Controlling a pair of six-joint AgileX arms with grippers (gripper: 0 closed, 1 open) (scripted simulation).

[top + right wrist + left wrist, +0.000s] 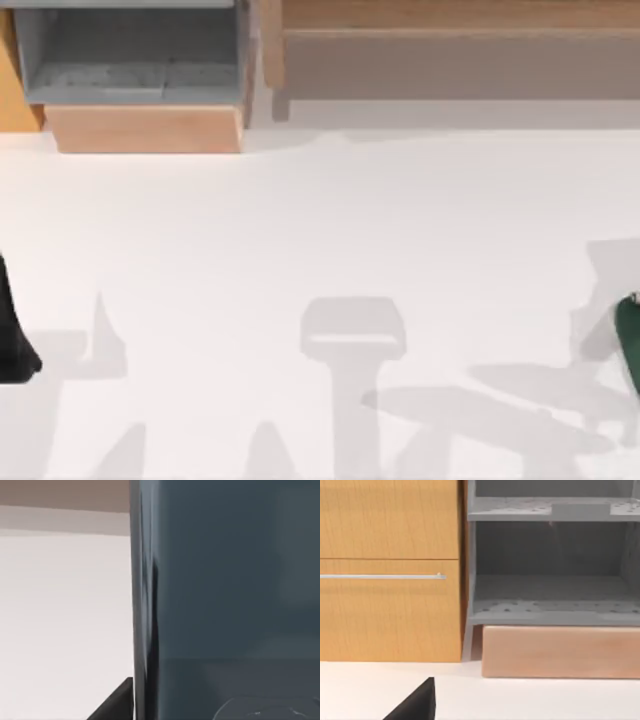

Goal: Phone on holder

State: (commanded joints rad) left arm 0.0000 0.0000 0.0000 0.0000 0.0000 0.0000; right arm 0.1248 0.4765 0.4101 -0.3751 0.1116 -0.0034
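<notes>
1. Found the phone pressed close before the right tool, its glossy dark face and one long edge spanning the right wrist view; could not tell whether that tool was clenched on it or released
2. Judged the task early: phone taken to be at the right edge of the surface, beside the right arm, and not yet set on any holder, so carrying and seating it remained
3. Saw the left arm parked at the left edge, with the left tool low over the surface; could not tell its grip either
4. Noted broad bare room across the middle, crossed by shadows alone
5. Marked the far edge as the tight side: wooden cabinet, grey shelf and wooden block far left, long wooden shelf far right
</notes>
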